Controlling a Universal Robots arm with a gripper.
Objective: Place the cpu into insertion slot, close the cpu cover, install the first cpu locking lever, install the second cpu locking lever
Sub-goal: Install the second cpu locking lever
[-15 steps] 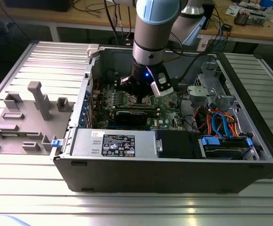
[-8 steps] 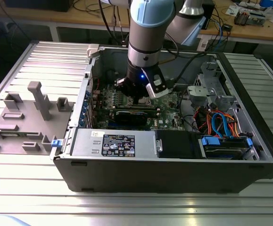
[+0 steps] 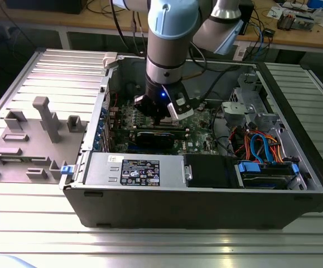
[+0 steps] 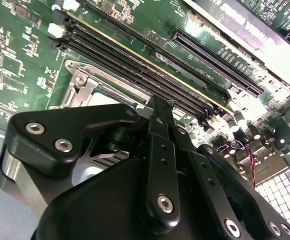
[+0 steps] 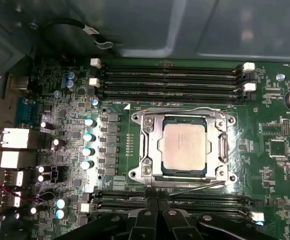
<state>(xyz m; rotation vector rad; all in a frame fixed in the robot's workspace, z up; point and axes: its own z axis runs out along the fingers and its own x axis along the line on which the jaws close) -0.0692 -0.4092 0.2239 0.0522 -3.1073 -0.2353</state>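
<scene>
Chip seated, cover down, gripper at the socket's edge

The dull silver-grey square cpu (image 5: 184, 148) lies inside the thin metal cpu cover (image 5: 150, 150)'s window; the black gripper (image 5: 158, 202), fingers pressed together and holding nothing, sits beside that frame, seemingly working a locking lever.

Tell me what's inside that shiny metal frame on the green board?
Inside the cpu cover, a metal frame, sits the cpu, a flat silver-grey square showing through its window. The frame lies over the chip's edges, hiding them, and the socket underneath is covered too.
</scene>
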